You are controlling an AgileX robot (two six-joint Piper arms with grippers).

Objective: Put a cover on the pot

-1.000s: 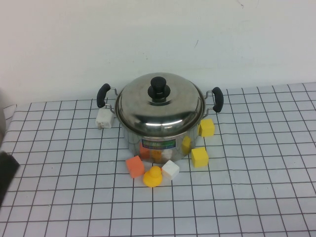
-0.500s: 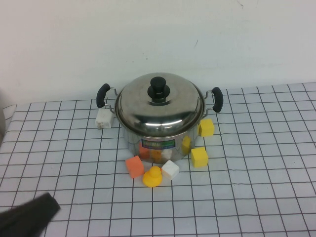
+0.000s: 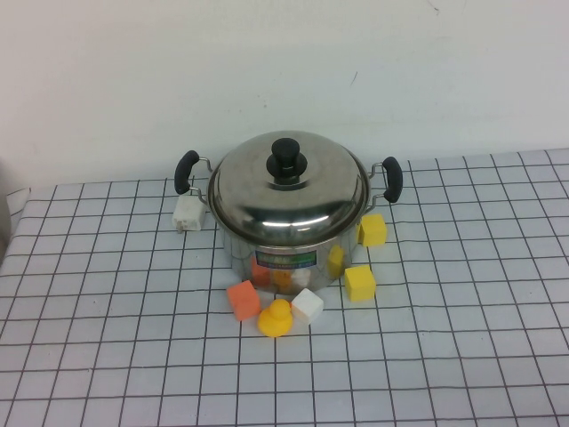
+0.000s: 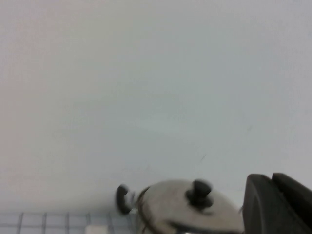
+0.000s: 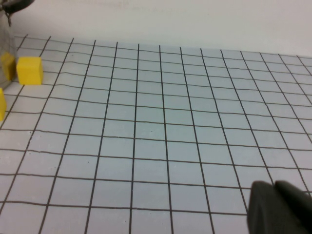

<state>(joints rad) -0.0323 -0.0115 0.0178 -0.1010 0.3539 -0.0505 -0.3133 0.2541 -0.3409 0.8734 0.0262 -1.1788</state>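
The steel pot [image 3: 283, 258] stands at the middle of the checked table, its colourful label facing me and a black handle on each side. A domed steel lid [image 3: 289, 191] with a black knob [image 3: 287, 158] sits on its rim. Neither arm shows in the high view. In the left wrist view my left gripper [image 4: 271, 179] is shut and empty, held back from the pot, with the lid [image 4: 170, 207] seen beyond it. My right gripper [image 5: 274, 186] hangs shut and empty over bare checked cloth, well to the right of the pot.
Small toys ring the pot's front: an orange block [image 3: 243, 300], a yellow duck-like piece [image 3: 276, 318], a white block [image 3: 307, 305] and two yellow cubes [image 3: 359, 284] [image 3: 372, 229]. Another white block [image 3: 188, 213] lies by the left handle. A white wall stands behind.
The dark left arm, seen at the lower left edge before, has slid down and out of the high view. The pot, lid and toys have not moved.
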